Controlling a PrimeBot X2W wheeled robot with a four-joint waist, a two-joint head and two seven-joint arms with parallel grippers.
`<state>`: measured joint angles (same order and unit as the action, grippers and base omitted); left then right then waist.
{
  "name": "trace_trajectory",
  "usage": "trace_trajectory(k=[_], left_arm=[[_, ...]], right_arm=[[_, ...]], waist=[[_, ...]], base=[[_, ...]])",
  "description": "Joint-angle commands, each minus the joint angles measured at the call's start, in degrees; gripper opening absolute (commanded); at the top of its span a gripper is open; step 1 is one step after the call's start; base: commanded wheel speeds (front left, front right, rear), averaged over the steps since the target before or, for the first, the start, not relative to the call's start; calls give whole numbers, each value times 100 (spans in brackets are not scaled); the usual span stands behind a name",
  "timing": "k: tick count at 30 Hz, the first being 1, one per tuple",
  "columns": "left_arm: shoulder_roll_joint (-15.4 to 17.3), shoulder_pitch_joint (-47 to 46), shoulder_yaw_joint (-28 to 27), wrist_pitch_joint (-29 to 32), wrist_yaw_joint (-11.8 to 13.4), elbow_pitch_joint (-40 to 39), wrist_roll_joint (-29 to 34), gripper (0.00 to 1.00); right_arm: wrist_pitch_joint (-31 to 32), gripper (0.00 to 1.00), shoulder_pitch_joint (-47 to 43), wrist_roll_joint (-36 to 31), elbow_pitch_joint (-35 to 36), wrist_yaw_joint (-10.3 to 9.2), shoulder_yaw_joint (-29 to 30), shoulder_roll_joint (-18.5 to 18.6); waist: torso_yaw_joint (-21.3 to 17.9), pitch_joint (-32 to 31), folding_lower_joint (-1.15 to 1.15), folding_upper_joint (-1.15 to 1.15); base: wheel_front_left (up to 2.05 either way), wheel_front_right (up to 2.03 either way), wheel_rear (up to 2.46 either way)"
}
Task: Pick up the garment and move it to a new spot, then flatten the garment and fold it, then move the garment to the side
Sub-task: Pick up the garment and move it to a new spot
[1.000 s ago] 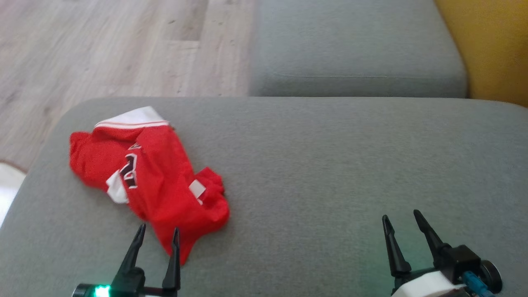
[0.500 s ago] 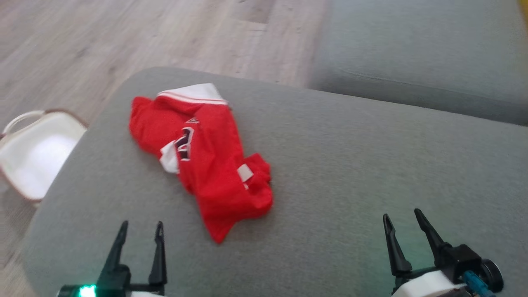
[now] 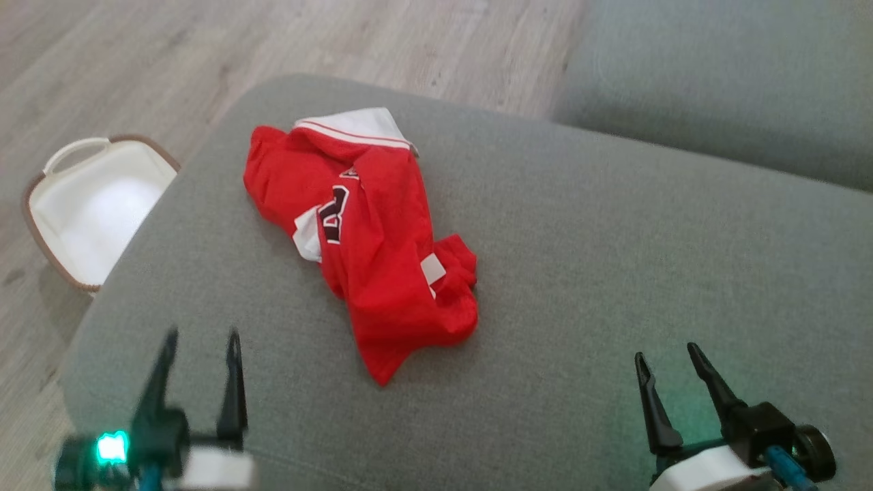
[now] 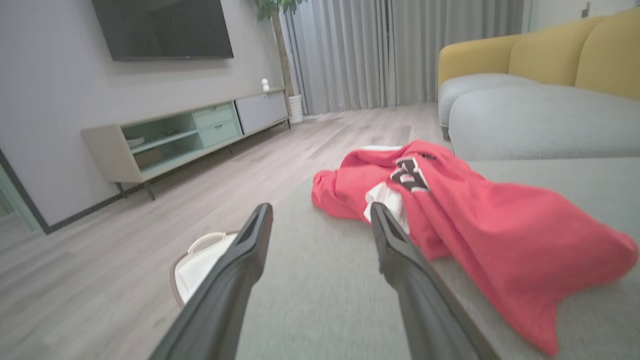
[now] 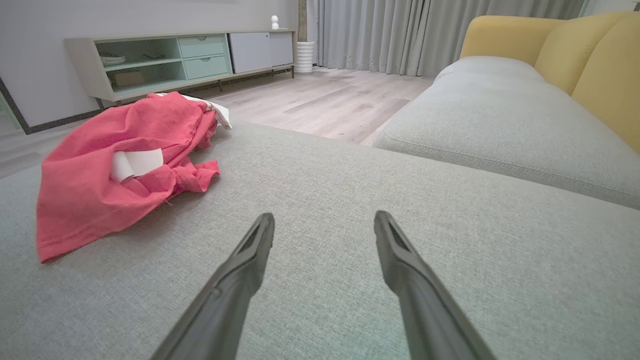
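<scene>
Where the wooden floor (image 3: 170, 54) shows at the far left: a white basket (image 3: 102, 211) with a brown rim and a looped handle is set just beside the edge of the cushion.
Left gripper (image 3: 202, 337): seen low at the left, over the near corner of the cushion and near the garment's lower point, though apart from it. Its jaws are spread wide with nothing between them. A green light is lit at its base, and this part of the head view is blurred. The same spread is seen in the left wrist view (image 4: 321, 209).
Garment (image 3: 382, 273): red, with white trim and dark lettering, it is laid crumpled on the left half of the cushion. Its white band is turned to the far edge and a narrow point to the near edge. A white tag is shown on its right side.
Cushion (image 3: 614, 239): grey and woven, with the garment carried on it.
Right gripper (image 3: 666, 352): seen low at the right over the cushion, well apart from the garment. Its jaws are wide apart and nothing is gripped.
Sofa seat (image 3: 716, 82): grey, placed beyond the cushion at the upper right. Yellow backrests (image 5: 600, 60) are seen behind it in the right wrist view.
</scene>
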<state>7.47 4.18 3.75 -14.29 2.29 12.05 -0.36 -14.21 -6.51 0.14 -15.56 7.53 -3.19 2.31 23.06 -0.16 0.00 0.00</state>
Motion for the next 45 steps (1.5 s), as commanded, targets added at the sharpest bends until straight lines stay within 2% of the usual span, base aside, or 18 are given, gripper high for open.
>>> trace_trajectory(k=[1, 8, 11, 15, 20, 25, 29, 32, 33, 41, 45], left_arm=[[109, -580, -210, -71, -21, -262, 3, 100], [215, -2112, -154, -71, -290, -213, -111, 100], [175, -2934, -77, -52, -490, 289, -249, 100], [55, -3997, 101, 325, -669, 964, -380, 100], [-63, -4971, 276, 918, -758, 1845, -470, 100], [-95, -5544, 365, 1485, -802, 2898, -568, 100], [-50, -5786, 379, 1824, -622, 3670, -527, 100], [-6, -5905, 341, 1923, -352, 4140, -496, 100], [7, -5956, 347, 1987, -175, 4417, -458, 100], [46, -6032, 290, 2208, 450, 5183, -440, 100], [128, -6042, 209, 2336, 588, 5544, -535, 100]], right_arm=[[-79, 100, 265, -82, 195, -4, -91, 56], [-79, 100, 746, -603, 548, -4, 152, 97], [-79, 100, 984, -646, 732, -4, 253, 258], [-79, 100, 1280, -632, 932, -4, 374, 517], [-79, 100, 1572, -641, 1194, -4, 385, 778], [-79, 100, 1701, -597, 1407, -4, 454, 918], [-79, 100, 1750, -562, 1546, -4, 478, 1040], [-79, 100, 1760, -540, 1631, -4, 491, 1112], [-79, 100, 1755, -526, 1665, -4, 516, 1145], [-79, 100, 1664, -493, 1718, -4, 581, 1173], [-79, 100, 1689, -466, 1734, -4, 584, 1158]], waist=[[-45, 170, 0, 0], [-160, 1211, 0, 0], [-183, 1635, 0, 0], [-216, 2135, 0, 0], [-295, 2572, 0, 0], [-386, 2829, 0, 0], [-473, 2970, 0, 0], [-522, 3047, 0, 0], [-539, 3089, 0, 0], [-561, 3196, 0, 0], [-587, 3237, 0, 0]], base=[[0, 0, 0], [0, 0, 0], [0, 0, 0], [0, 0, 0], [0, 0, 0], [0, 0, 0], [0, 0, 0], [0, 0, 0], [0, 0, 0], [0, 0, 0], [0, 0, 0]])
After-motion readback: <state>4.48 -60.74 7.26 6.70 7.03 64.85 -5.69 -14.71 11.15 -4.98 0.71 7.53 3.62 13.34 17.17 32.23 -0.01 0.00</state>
